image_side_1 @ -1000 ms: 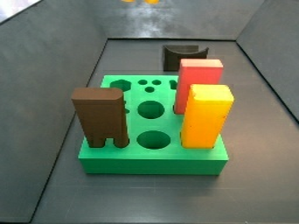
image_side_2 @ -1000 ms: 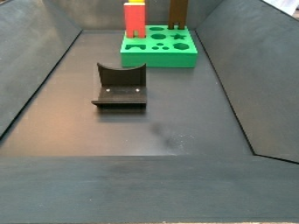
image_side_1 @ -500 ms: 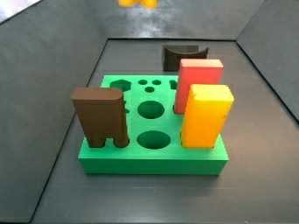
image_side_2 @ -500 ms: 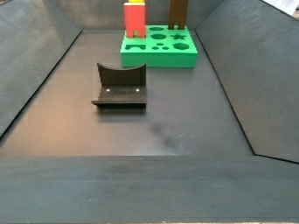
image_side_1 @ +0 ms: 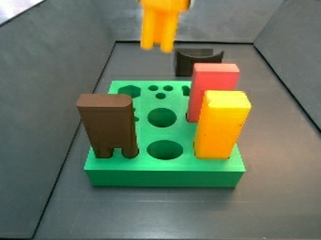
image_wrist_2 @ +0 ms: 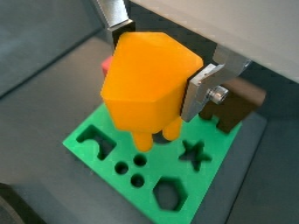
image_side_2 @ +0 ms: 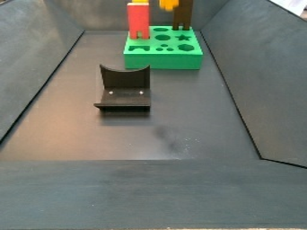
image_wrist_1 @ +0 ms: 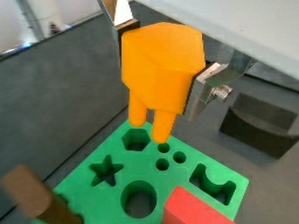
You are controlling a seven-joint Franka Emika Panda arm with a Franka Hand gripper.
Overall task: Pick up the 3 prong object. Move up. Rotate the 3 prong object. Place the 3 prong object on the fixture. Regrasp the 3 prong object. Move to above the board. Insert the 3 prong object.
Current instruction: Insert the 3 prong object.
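While the board (image_wrist_1: 228,175) lies below the gripper (image_wrist_1: 163,70), the 3 prong object (image_wrist_1: 160,68) hangs clamped between its plates (prongs down) — probably the move above the board; next, line the prongs up over their small holes — then lower.

Your gripper (image_wrist_1: 160,66) points straight down, its flat silver fingers (image_wrist_1: 207,87) clamped on either side of the 3 prong object (image_wrist_1: 160,66), whose prongs hang below the fingertips in both wrist views.
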